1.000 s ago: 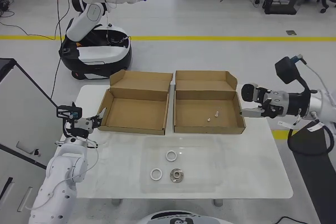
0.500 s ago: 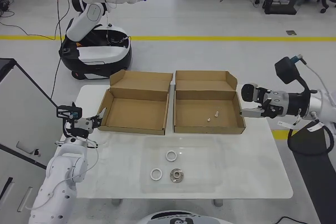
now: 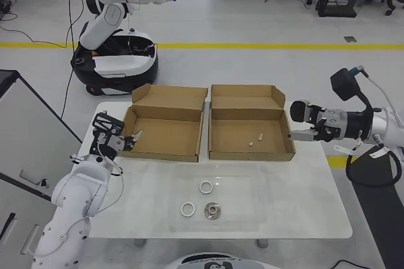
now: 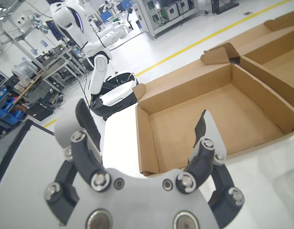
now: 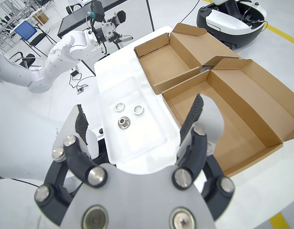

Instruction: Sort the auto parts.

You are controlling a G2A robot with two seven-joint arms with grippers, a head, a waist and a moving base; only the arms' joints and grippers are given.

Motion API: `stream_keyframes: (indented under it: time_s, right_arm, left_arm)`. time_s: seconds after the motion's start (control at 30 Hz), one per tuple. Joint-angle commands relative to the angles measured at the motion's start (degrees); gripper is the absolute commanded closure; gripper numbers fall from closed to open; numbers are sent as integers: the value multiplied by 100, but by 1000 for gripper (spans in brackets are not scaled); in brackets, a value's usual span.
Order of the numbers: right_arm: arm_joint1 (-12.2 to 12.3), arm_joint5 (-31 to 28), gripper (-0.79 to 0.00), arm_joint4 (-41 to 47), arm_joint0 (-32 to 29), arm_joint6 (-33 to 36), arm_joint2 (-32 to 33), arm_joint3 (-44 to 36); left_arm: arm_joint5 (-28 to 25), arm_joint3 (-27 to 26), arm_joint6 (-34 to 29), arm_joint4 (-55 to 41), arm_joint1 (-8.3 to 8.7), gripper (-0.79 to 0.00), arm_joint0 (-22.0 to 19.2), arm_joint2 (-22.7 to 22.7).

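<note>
You are getting bright, even light from overhead. Just ahead of the left gripper the white table is washing out in glare. Beyond the right gripper the box walls are bowing outward, and shadows are falling soft.

Rings and flanged bushing in tray

Left hand — fingers apart — at the left box edge.
</note>
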Motion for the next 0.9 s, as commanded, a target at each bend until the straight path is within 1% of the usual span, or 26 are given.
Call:
stream_keyframes:
  time_s: [0.0,0.17,0.2,0.8,0.87]
  right_arm:
    - [0,0,-785,0,0,0,0,0]
    - [0,0,-785,0,0,0,0,0]
    - [0,0,-785,0,0,0,0,0]
    - [0,0,-785,0,0,0,0,0]
    - [0,0,-785,0,0,0,0,0]
  left_arm:
    - [-340,-209,-410,119,13,-785,-26,95]
    - [-879,-567,-1090,25,21,-785,-29,320]
    - [-896,-651,-1151,21,20,-785,-33,343]
    - [-898,-647,-1138,14,20,-785,-33,350]
    - [-977,-761,-1154,58,23,-785,-61,397]
